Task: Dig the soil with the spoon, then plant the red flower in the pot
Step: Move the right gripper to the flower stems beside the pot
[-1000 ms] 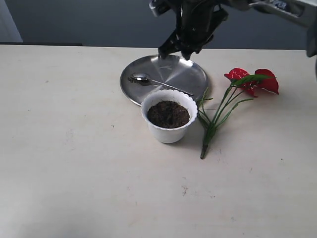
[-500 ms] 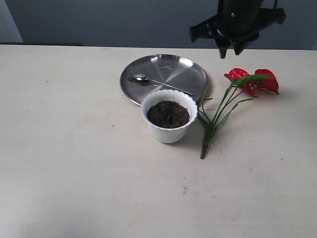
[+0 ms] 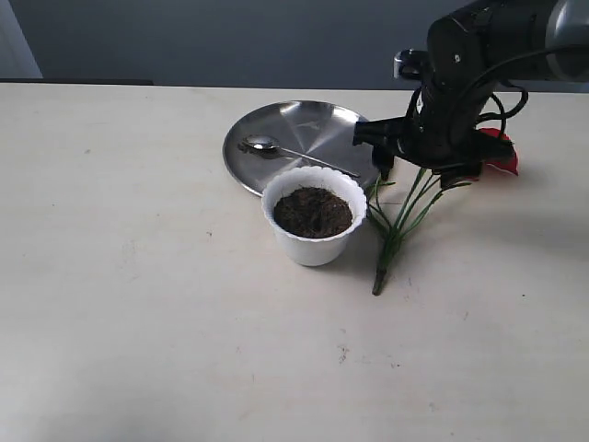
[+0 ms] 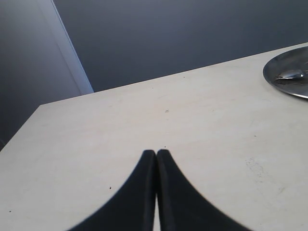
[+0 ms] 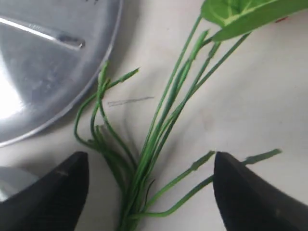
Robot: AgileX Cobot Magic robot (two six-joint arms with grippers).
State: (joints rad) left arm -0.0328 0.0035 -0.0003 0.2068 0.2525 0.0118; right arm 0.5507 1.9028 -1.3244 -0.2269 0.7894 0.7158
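Observation:
The white pot (image 3: 313, 241) stands mid-table, filled with dark soil (image 3: 313, 212). Behind it the spoon (image 3: 276, 147) lies on a round steel plate (image 3: 345, 129); its handle (image 5: 43, 32) shows in the right wrist view. The red flower (image 3: 500, 158) lies flat to the pot's right, its green stems (image 3: 396, 230) pointing toward the front. My right gripper (image 3: 421, 177) hangs low over the stems (image 5: 159, 125), open, one finger on each side, touching nothing. My left gripper (image 4: 156, 153) is shut and empty over bare table at the far left.
The steel plate (image 4: 288, 72) sits close behind the pot and just left of the flower's stems. The broad green leaf (image 5: 240, 14) lies beyond the right gripper. A dark wall runs behind the table's far edge.
My right gripper left the spot above the plate, swung right, came down over the flower's stems, and its jaws opened wider. The spoon, pot and flower have not moved.

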